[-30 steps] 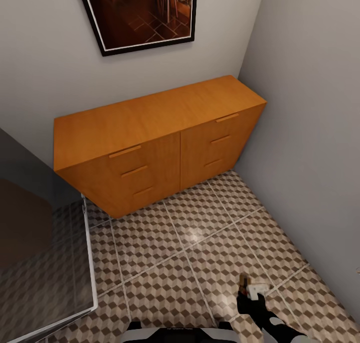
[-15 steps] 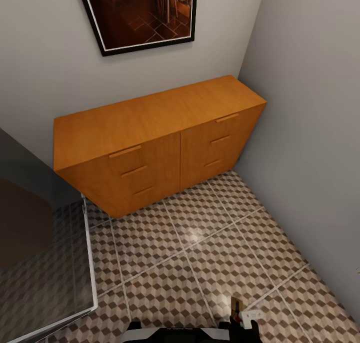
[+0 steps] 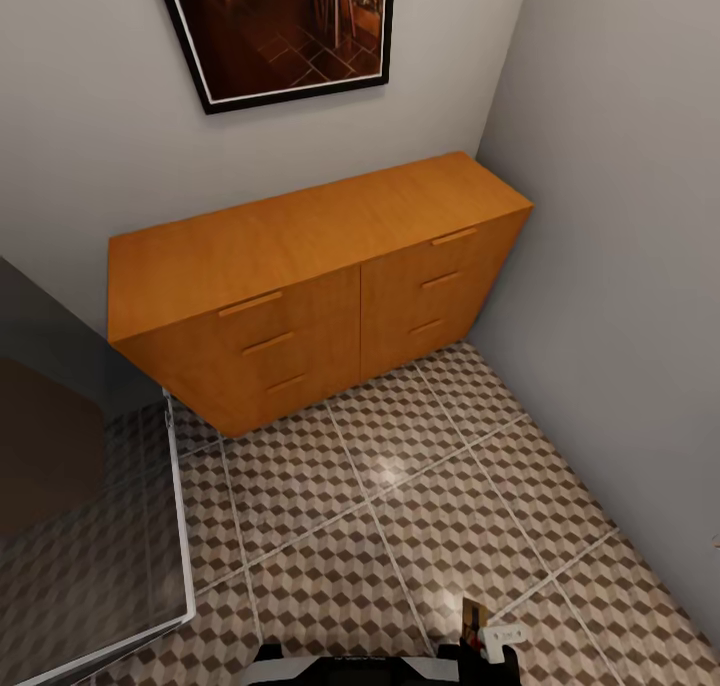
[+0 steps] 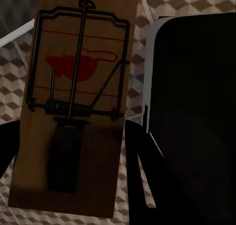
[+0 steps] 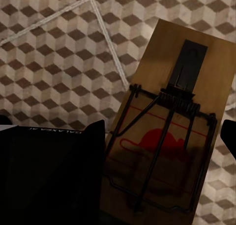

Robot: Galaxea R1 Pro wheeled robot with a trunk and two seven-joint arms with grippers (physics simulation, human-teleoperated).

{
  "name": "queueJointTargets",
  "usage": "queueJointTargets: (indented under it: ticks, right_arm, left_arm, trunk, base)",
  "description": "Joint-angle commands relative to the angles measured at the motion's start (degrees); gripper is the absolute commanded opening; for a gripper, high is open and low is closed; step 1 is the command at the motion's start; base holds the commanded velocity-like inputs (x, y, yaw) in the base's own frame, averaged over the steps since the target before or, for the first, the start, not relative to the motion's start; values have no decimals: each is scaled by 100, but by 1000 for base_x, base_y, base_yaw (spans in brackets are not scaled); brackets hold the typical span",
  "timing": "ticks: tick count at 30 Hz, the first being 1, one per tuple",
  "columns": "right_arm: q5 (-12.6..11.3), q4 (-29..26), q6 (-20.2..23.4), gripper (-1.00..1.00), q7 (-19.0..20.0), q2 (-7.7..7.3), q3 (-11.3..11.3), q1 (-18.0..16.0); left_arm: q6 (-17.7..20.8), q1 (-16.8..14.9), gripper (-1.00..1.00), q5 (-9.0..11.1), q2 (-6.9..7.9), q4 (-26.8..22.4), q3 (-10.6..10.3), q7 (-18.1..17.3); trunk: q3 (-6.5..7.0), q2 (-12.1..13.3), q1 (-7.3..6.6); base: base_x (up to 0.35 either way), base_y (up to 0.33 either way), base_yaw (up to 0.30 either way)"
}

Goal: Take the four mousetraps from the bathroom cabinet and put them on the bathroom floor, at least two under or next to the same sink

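- Your head camera looks down on the cabinet (image 3: 310, 276) standing against the back wall in the corner, all six drawers closed, nothing on its top.
- A dark-framed picture (image 3: 280, 26) hangs on the wall above it.
- The bathroom floor (image 3: 400, 496) with its cube-pattern tiles spreads in front of the cabinet; a smoky glass shower panel (image 3: 80, 506) stands at the left edge.
- At the bottom edge of the head view your right gripper (image 3: 478, 638) shows low and near the robot's body, with a small brown piece between its tips.
- In the right wrist view, the right gripper (image 5: 162, 151) pinches a mousetrap (image 5: 172, 136): a brown plate with a wire bar, spring and red mouse print, held above the floor tiles.
- In the left wrist view, your left gripper (image 4: 69, 151) likewise grips a second mousetrap (image 4: 73, 102) between its dark fingers (image 4: 142, 161), tiles showing behind it.
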Motion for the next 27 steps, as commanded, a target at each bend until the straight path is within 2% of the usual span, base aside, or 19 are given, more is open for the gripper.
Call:
queueJointTargets:
  ticks: [1,6,9,11,12,14,17,19,21,24,26,27]
  right_arm:
    - [-62,7,-18,-100,47,0,19,-3]
    - [-62,7,-26,-100,42,-9,15,-3]
    - [-62,7,-37,-100,42,-33,15,16]
    - [-62,7,-41,-100,40,-35,15,30]
    - [-62,7,-43,-100,40,-36,15,36]
    - [-62,7,-44,-100,42,-37,15,39]
    - [-62,7,-44,-100,43,-37,15,41]
    - [-62,7,-44,-100,45,-37,15,41]
    - [-62,7,-44,-100,42,-37,15,41]
    - [-62,7,-44,-100,40,-37,15,41]
    - [-62,7,-44,-100,39,-37,15,41]
    - [-62,7,-44,-100,39,-37,15,41]
  left_arm:
    - [-15,-3,-100,-74,-57,63,-48,-2]
    - [25,-3,-100,-499,-346,449,-34,-349]
    - [216,-3,-100,-611,-546,367,-24,-381]
    - [630,-3,-100,-636,-622,11,-17,-366]
    - [1132,-45,-100,-645,-648,-303,-10,-276]
    - [1802,-288,-100,-652,-665,-658,1,70]
    - [2172,-467,-100,-659,-683,-952,6,377]
    - [2331,-613,-100,-661,-684,-1325,21,503]
    - [2421,-715,-100,-662,-684,-1458,109,562]
    - [2604,-863,-100,-678,-683,-1563,552,631]
    - [2652,-900,-100,-815,-683,-1592,793,645]
    - [2660,-909,-100,-974,-683,-1595,855,649]
  trunk:
    - [1,-8,3]
    - [41,-8,3]
    - [68,-8,3]
    - [86,-8,3]
    - [95,-8,3]
    - [113,-8,3]
    - [140,-8,3]
    - [158,-8,3]
    - [176,-8,3]
    - [203,-8,3]
    - [221,-8,3]
    - [230,-8,3]
  base:
    - [0,0,0]
    - [0,0,0]
    - [0,0,0]
    - [0,0,0]
    - [0,0,0]
    - [0,0,0]
    - [0,0,0]
    - [0,0,0]
    - [0,0,0]
    - [0,0,0]
    - [0,0,0]
    - [0,0,0]
